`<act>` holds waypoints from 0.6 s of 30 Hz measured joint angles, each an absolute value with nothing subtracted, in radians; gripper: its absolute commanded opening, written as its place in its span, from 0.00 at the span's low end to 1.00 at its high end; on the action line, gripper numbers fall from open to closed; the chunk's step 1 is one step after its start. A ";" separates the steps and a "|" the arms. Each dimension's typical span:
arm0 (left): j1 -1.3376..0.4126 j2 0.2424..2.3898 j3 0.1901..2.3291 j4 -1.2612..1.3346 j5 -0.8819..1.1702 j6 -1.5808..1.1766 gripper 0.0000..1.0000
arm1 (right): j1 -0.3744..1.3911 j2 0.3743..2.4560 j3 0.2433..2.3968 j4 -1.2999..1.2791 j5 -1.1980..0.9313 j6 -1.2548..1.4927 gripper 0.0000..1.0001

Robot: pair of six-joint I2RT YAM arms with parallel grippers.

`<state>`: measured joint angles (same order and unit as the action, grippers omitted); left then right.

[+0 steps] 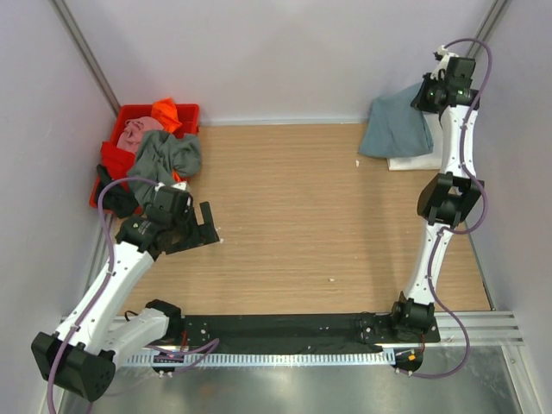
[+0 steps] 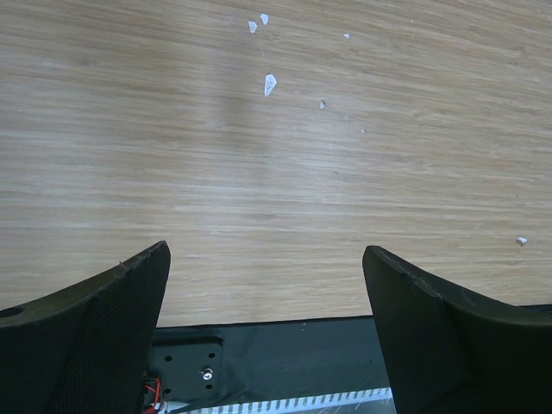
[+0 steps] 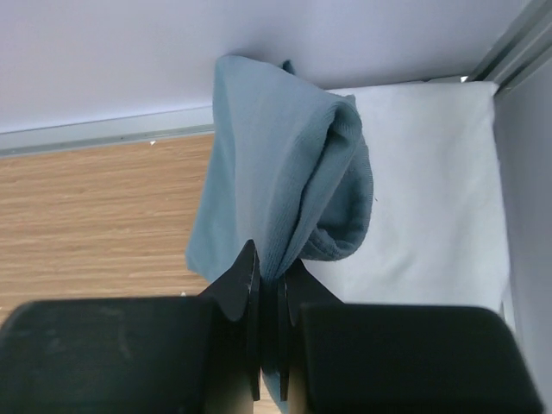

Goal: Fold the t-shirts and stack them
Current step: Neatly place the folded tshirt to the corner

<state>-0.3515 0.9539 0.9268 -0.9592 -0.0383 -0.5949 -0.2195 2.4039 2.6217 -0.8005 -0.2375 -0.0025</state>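
Observation:
My right gripper [image 1: 429,93] is at the far right corner, shut on a fold of the teal-blue t-shirt [image 1: 397,128]. In the right wrist view the gripper [image 3: 274,274] pinches the teal cloth [image 3: 276,164], which hangs lifted over the folded white t-shirt [image 3: 431,198]. The white t-shirt [image 1: 414,160] lies flat under it on the table. My left gripper [image 1: 207,226] is open and empty over bare wood at the left; its fingers [image 2: 95,328] stand wide apart. Grey-green [image 1: 164,155], pink [image 1: 138,131] and orange [image 1: 166,112] t-shirts lie heaped in the red tub.
The red plastic tub [image 1: 105,159] stands at the far left by the wall. White walls close in the back and both sides. A black metal bar [image 1: 285,332] runs along the near edge. Small white specks [image 2: 270,84] lie on the wood.

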 measured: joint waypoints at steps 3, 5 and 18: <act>-0.352 0.963 0.927 -0.959 -0.042 -0.595 0.93 | -0.237 2.404 2.622 -0.786 -0.246 -0.004 0.01; -0.352 0.972 0.927 -0.959 -0.043 -0.595 0.93 | -0.239 2.404 2.622 -0.785 -0.262 -0.003 0.01; -0.352 0.980 0.927 -0.958 -0.052 -0.595 0.91 | -0.241 2.303 2.631 -0.848 -0.460 -0.002 0.01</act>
<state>-0.3515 0.9798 0.9268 -0.9585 -0.0525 -0.5953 -0.2413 2.3032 2.6308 -0.8482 -0.4599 -0.0025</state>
